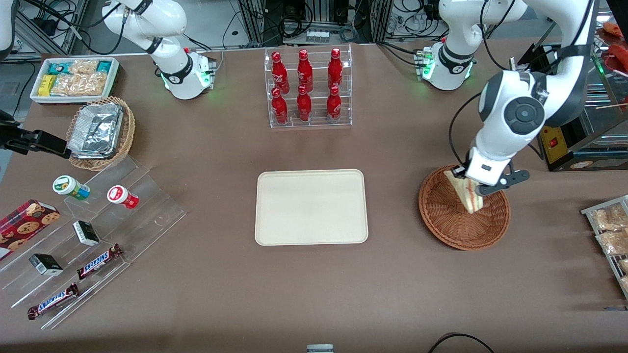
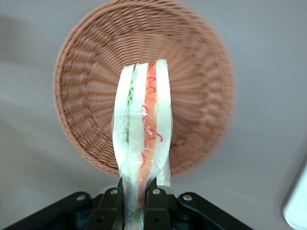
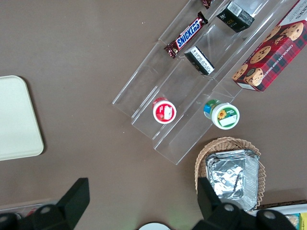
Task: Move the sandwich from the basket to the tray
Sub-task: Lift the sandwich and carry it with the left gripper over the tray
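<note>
Now the gripper (image 2: 135, 199) is clamped on the sandwich (image 2: 143, 139), which hangs above the basket (image 2: 86, 96), long axis pointing away from the fingers. Tray (image 1: 311, 206) lies well apart, toward the parked arm's end.

left arm bent downward; gripper (image 1: 472, 187) clamped on sandwich (image 1: 470, 192)

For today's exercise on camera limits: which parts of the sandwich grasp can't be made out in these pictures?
- Tool tips, wrist view: wrapped sandwich covers where they press; it is shut on the sandwich.
- Tool, front view: hidden under the arm's wrist above the basket.
- Sandwich's upper end, front view: covered by the wrist.
- Whether the sandwich still touches the basket: neither view settles it.
- Tray: all but a corner outside the left wrist view.
</note>
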Robot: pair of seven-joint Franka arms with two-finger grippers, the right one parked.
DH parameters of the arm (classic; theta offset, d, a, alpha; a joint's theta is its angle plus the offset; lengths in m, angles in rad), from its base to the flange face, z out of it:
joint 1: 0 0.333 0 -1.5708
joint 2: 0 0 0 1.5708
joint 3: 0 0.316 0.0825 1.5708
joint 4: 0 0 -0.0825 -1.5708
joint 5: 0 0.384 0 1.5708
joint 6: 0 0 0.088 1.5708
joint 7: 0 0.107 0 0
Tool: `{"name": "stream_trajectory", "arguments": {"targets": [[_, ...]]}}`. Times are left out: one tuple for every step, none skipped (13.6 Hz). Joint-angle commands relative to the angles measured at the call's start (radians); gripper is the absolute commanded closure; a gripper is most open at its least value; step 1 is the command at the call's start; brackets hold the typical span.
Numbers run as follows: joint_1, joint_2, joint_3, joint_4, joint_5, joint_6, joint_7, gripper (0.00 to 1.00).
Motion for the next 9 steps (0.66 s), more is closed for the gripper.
{"name": "stream_trajectory", "arguments": {"targets": [[-0.051,0.087,-0.062,0.141,-0.002,-0.066,0.035,1.00],[-0.077,0.124,-0.090,0.185,-0.002,-0.067,0.029,1.00],[-0.107,0.167,-0.111,0.231,-0.002,-0.067,0.027,1.00],[-0.141,0.214,-0.122,0.280,-0.002,-0.067,0.023,1.00],[-0.178,0.260,-0.124,0.326,-0.002,-0.069,0.019,1.00],[-0.218,0.309,-0.124,0.372,-0.003,-0.069,0.018,1.00],[-0.252,0.358,-0.124,0.412,-0.003,-0.069,0.010,1.00],[-0.293,0.405,-0.124,0.453,-0.002,-0.069,-0.010,1.00],[-0.315,0.451,-0.124,0.495,0.000,-0.069,-0.011,1.00]]}}
